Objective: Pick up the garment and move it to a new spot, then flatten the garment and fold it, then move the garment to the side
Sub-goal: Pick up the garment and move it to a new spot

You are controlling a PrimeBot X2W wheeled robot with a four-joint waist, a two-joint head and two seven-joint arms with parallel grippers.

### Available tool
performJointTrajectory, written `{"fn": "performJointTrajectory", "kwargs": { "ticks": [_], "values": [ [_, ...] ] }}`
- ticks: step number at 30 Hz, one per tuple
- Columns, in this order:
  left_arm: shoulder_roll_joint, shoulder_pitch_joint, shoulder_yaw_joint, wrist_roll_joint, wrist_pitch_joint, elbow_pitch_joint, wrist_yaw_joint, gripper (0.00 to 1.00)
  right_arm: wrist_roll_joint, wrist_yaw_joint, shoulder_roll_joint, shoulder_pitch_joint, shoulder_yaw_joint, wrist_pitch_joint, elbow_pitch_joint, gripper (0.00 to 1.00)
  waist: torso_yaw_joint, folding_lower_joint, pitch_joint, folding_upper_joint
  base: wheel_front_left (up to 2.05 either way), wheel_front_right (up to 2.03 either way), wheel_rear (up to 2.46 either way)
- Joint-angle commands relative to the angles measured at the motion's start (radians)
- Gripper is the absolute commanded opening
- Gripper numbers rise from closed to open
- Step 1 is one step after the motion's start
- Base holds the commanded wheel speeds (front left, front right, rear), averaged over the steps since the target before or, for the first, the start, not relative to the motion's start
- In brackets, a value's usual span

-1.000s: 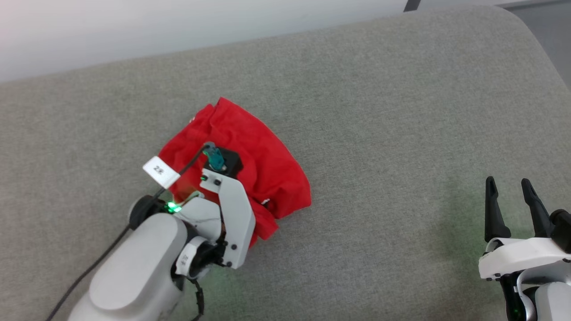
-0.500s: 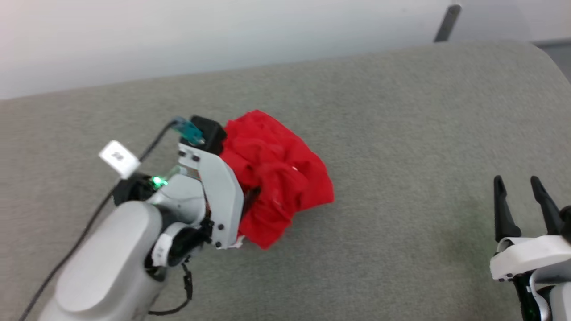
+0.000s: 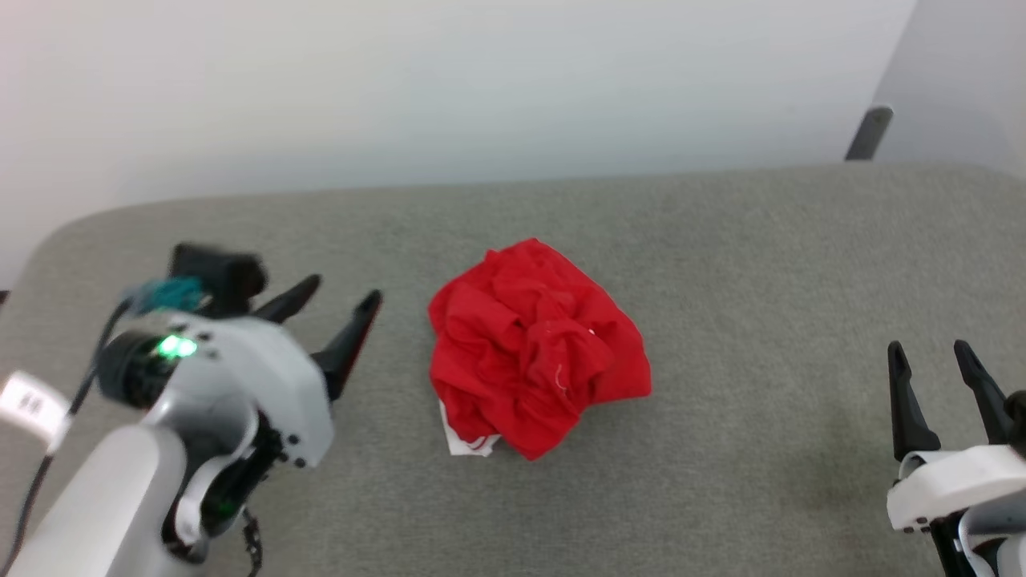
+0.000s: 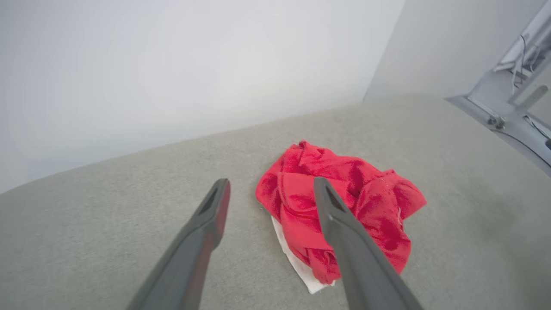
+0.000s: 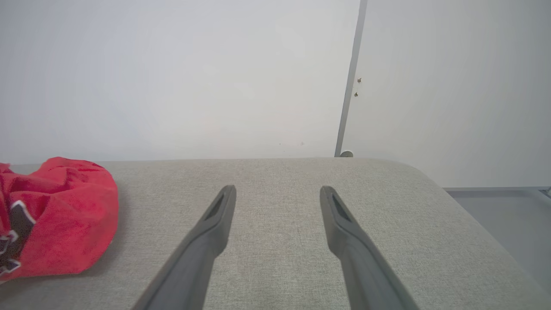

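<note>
The garment [image 3: 533,344] lies loose in a crumpled red heap at the middle of the cushion [image 3: 721,240], with nothing holding it. A white scrap [image 3: 465,439] pokes out on the side toward the cushion's near edge. That central spot looks chosen to leave bare cushion all round, enough room to spread the cloth flat.

The left gripper [image 3: 345,288] hovers over the cushion's left part, jaws wide and empty, its fingers aimed at the cushion's middle. The right gripper [image 3: 927,346] sits at the cushion's right near corner, also wide and empty, fingers pointing at the cushion's far edge. With 2 open grippers flanking the middle, each seems set to take 1 edge for flattening.

A piece of black print [image 5: 17,219] faces the cushion's right end. Collar and hem are buried in the folds.
</note>
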Motion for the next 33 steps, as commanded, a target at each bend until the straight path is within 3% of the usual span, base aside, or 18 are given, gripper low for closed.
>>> {"fn": "performJointTrajectory", "kwargs": {
  "ticks": [1, 9, 16, 23, 33],
  "values": [
    [-0.002, 0.026, 0.008, 0.002, -0.023, 0.007, -0.004, 1.00, 0.005, 0.000, -0.006, 0.016, -0.001, -0.003, -0.004, 1.00, 0.035, 0.0001, -0.038, -0.0001, 0.00, 0.00, 0.00],
    [0.035, 0.151, 0.097, 0.027, -0.321, 0.079, -0.078, 1.00, 0.012, 0.000, -0.015, 0.061, 0.000, -0.024, -0.011, 1.00, 0.058, 0.0001, -0.074, -0.0001, 0.00, 0.00, 0.00],
    [0.032, 0.250, 0.141, 0.036, -0.516, 0.152, -0.114, 1.00, 0.004, 0.000, -0.008, 0.099, 0.003, -0.047, -0.009, 1.00, 0.066, 0.0001, -0.096, -0.0001, 0.00, 0.00, 0.00],
    [0.018, 0.326, 0.164, 0.056, -0.647, 0.215, -0.107, 1.00, 0.011, 0.000, -0.002, 0.127, 0.000, -0.060, -0.006, 1.00, 0.074, 0.0001, -0.113, -0.0001, 0.00, 0.00, 0.00],
    [0.003, 0.368, 0.194, 0.047, -0.702, 0.261, -0.128, 1.00, 0.017, 0.000, -0.005, 0.155, -0.008, -0.067, -0.006, 1.00, 0.096, 0.0001, -0.128, -0.0001, 0.00, 0.00, 0.00]
  ]
}}
